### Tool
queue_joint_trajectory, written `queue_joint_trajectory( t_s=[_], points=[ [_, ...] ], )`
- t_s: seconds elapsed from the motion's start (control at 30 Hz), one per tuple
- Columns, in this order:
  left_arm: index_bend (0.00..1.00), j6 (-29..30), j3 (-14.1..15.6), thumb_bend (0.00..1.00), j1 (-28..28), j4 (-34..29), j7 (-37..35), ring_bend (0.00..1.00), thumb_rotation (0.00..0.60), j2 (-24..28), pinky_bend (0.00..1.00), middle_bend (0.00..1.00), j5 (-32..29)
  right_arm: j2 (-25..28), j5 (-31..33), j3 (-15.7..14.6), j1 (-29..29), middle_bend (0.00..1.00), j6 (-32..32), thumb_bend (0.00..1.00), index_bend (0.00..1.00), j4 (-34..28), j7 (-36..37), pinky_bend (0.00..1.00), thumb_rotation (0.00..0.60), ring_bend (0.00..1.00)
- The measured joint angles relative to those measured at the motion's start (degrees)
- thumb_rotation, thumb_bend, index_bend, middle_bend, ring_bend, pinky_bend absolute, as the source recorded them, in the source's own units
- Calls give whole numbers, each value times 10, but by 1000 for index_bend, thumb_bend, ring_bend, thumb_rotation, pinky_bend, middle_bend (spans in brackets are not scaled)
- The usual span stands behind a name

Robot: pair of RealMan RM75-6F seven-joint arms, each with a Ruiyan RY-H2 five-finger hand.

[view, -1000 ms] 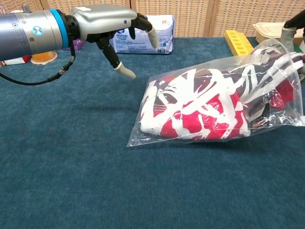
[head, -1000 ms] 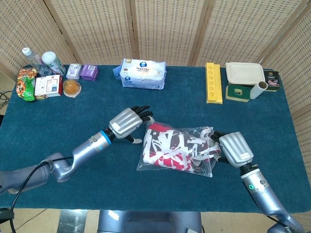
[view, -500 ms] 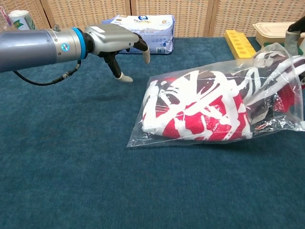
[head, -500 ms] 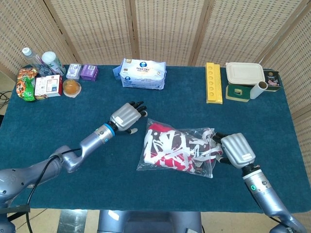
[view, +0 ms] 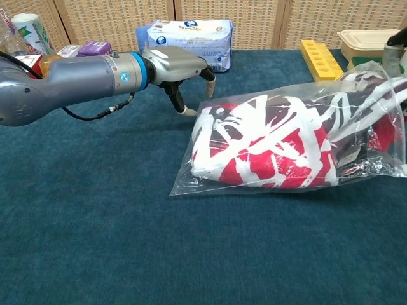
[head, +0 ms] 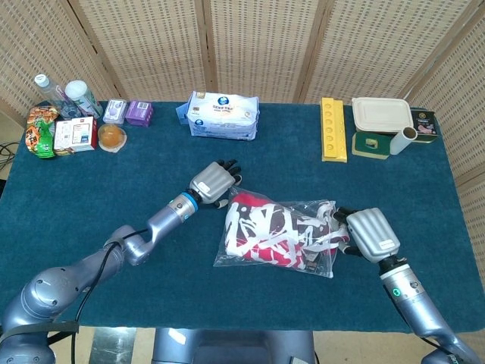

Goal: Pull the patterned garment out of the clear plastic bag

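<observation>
The clear plastic bag (head: 318, 262) (view: 191, 181) lies flat mid-table with the red, white and black patterned garment (head: 265, 231) (view: 267, 146) filling it. My right hand (head: 371, 233) is at the bag's open right end and grips the garment's end there. That end is raised off the cloth; in the chest view only a dark bit of the right hand (view: 397, 39) shows. My left hand (head: 214, 182) (view: 178, 63) hovers at the bag's far left corner with fingers spread downward, holding nothing. Its fingertips (view: 188, 112) are right beside the plastic.
A pack of wipes (head: 223, 115) lies behind the left hand. A yellow tray (head: 332, 129), a lidded box (head: 380, 114) and a roll (head: 402, 140) stand at the back right. Bottles and snack packs (head: 64, 129) crowd the back left corner.
My left hand has swung away from me, then right and down to the bag's far left corner. My right hand has eased slightly right at the bag's mouth.
</observation>
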Motion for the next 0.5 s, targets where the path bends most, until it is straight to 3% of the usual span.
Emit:
queue_joint_trajectory(
  t_s=[0.5],
  points=[
    [603,11,7,405,-15,76,-61,132,600,-55,280,214,26,4,5,0,1,510,-4,474,674,0,1,705,600,680]
  ],
)
